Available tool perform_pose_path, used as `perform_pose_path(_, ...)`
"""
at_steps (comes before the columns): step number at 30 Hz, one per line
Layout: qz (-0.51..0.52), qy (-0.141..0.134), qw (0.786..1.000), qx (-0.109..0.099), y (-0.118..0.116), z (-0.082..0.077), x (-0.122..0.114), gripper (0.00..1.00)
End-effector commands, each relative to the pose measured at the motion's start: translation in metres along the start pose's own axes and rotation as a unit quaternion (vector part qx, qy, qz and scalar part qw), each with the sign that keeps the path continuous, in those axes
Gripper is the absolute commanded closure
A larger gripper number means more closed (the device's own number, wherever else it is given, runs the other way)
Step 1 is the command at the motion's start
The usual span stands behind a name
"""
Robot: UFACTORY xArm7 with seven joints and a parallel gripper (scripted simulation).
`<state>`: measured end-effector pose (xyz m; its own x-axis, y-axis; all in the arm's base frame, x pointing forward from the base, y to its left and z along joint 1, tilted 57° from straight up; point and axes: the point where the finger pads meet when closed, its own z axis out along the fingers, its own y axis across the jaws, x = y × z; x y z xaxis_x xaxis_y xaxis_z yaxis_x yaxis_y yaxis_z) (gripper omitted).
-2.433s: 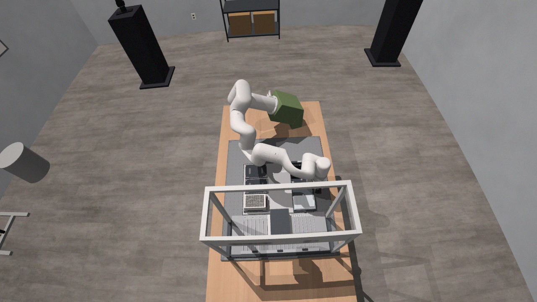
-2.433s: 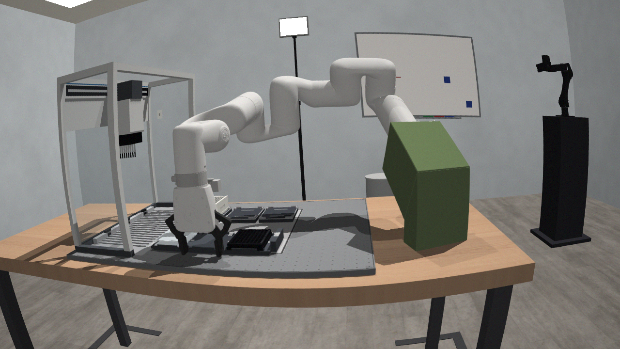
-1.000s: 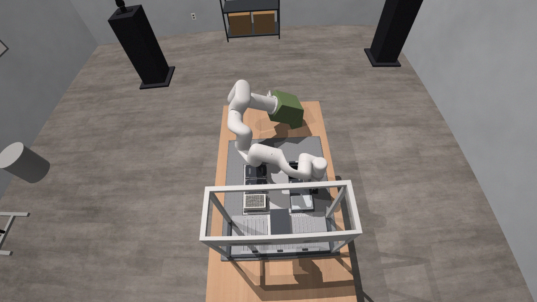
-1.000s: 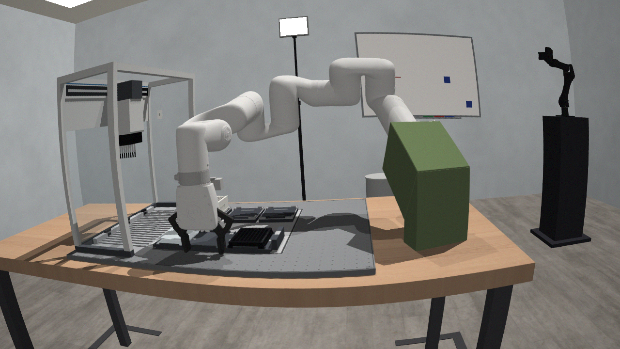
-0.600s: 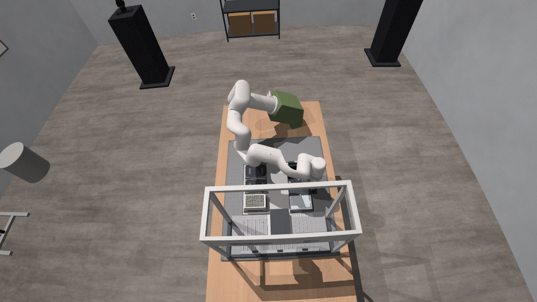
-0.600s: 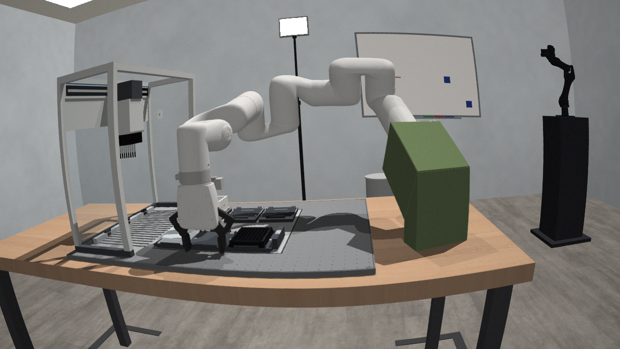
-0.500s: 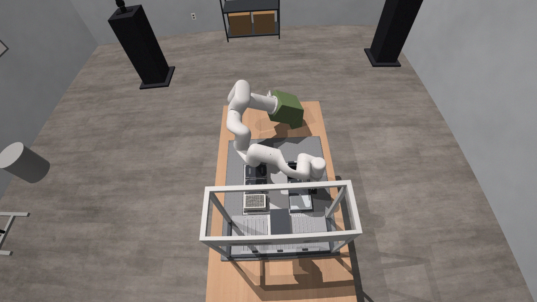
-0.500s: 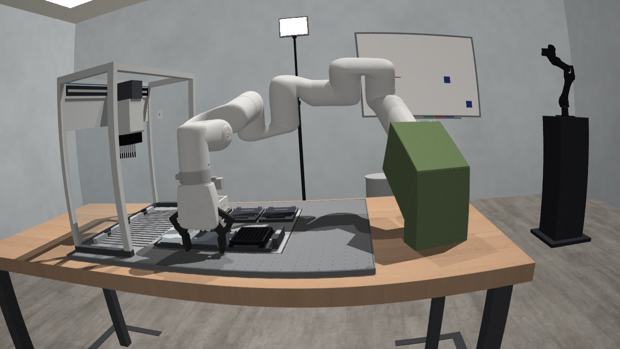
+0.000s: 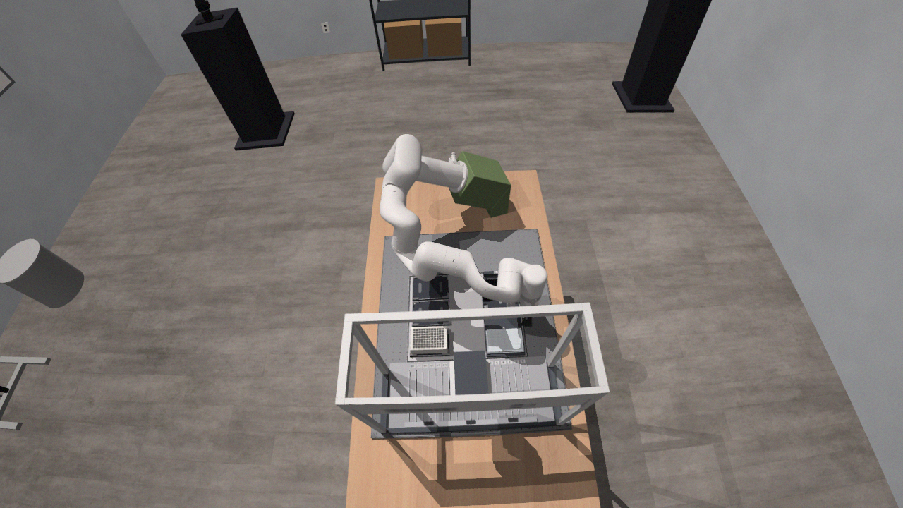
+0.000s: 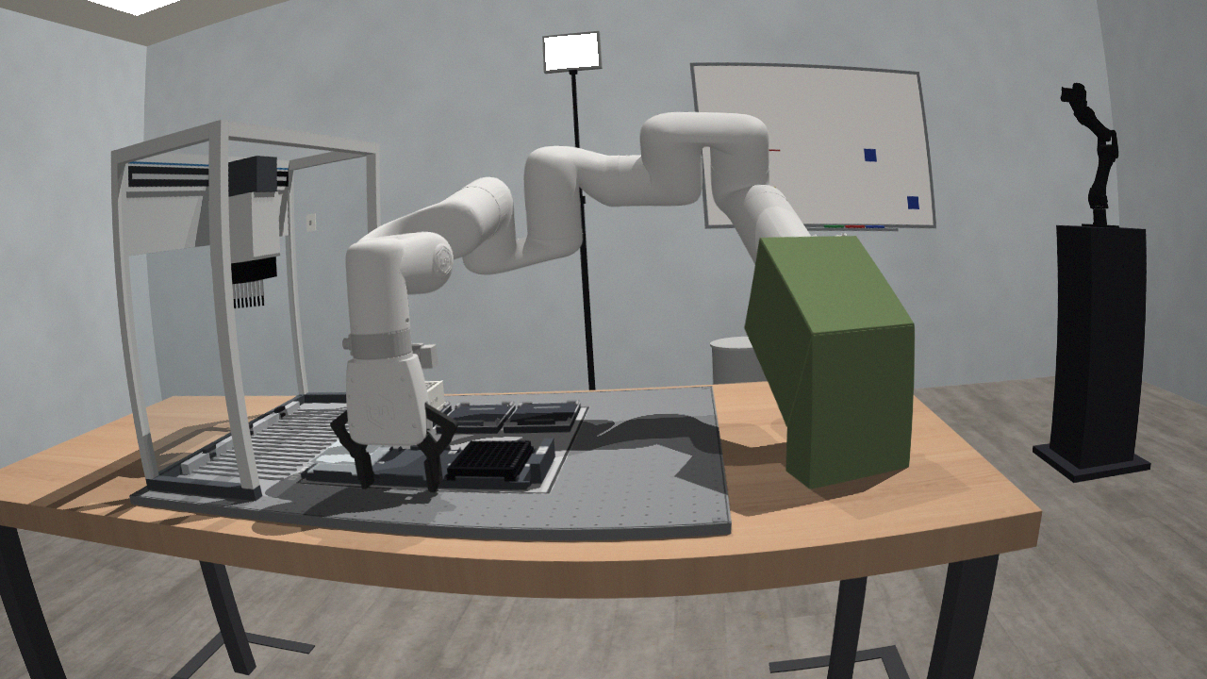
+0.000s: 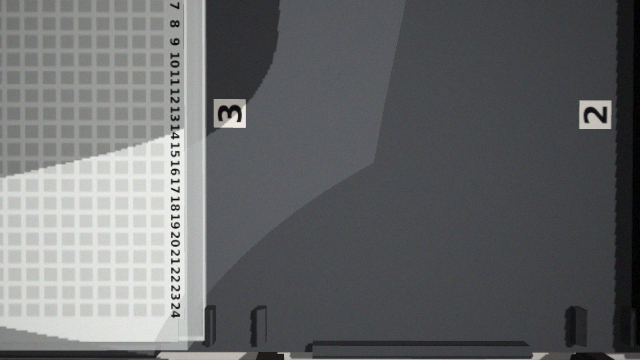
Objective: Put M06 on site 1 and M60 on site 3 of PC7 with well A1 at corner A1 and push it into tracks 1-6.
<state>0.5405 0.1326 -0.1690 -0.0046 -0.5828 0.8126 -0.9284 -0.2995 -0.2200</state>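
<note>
- arm [image 10: 590,181]: plain white; gripper [image 10: 396,481] has black fingers
- M60 [image 11: 90,200]: pale white-grey, fine square grid, black column numbers along its edge
- PC7 [image 11: 425,200]: dark grey, white tags with black 3 and 2
- black well plate [image 10: 489,458]: dotted grid
- white plate [image 9: 429,339]: dark dotted grid, near the bench's left edge
- deck plate [image 10: 641,489]: grey, small dot pattern
- bench [image 10: 928,506]: light wood
- box [image 10: 844,372]: olive green
- instrument frame [image 9: 467,398]: white
</note>
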Motion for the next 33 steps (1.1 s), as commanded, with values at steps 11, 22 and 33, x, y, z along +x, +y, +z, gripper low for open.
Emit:
perform_pose_path(11,0.0,-0.002,1.0,0.002,-0.001,-0.003,-0.002,0.0)
perform_pose_path(22,0.0,-0.002,1.0,0.002,-0.001,-0.003,-0.008,0.0)
perform_pose_path(33,0.0,-0.002,1.0,0.002,-0.001,-0.003,-0.016,0.0)
